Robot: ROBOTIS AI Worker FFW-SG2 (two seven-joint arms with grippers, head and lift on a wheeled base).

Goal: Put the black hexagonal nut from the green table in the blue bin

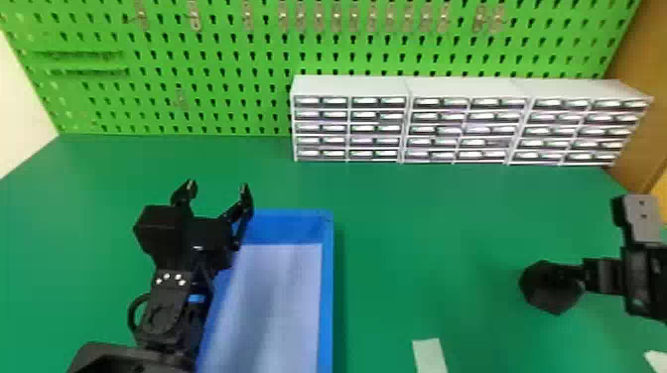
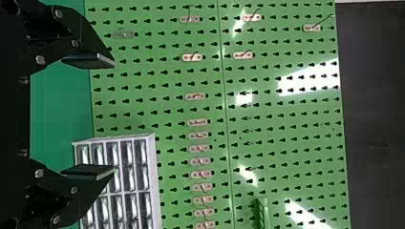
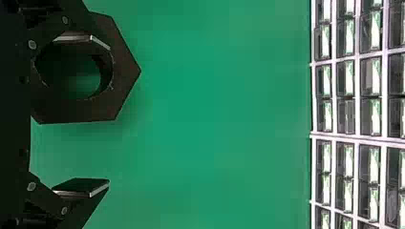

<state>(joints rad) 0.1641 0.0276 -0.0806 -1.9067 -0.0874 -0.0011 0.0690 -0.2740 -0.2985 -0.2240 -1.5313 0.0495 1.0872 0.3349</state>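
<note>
On the right of the worktop: the black hexagonal nut, well apart from the blue bin; whether it rests fully on the surface cannot be told.

Nut step: judged to be the approach to a grasp, with the pickup still to be made.

Nut's next move: the fingers probably need shifting sideways so that the nut comes between them, then closing on opposite sides (one pinched through its wide hole might hold too, though the nut could swing).

Right gripper: its fingers are spread, pinching nothing; one overlaps the nut beside the hole, while the other is apart over bare green. Whether the nearer one enters the hole is unclear.

Right arm: it comes in from the head view's right edge, with the gripper end at the nut.

Blue bin: near the middle of the worktop, its pale inside facing up; after a firm grasp, the nut would need lifting over the rim and carrying leftward.

Left gripper: its fingers are spread with nothing between them, beyond the bin's far left corner.

Left arm: it reaches in from the bottom edge across the bin's left side, pointing toward the green pegboard.
</note>
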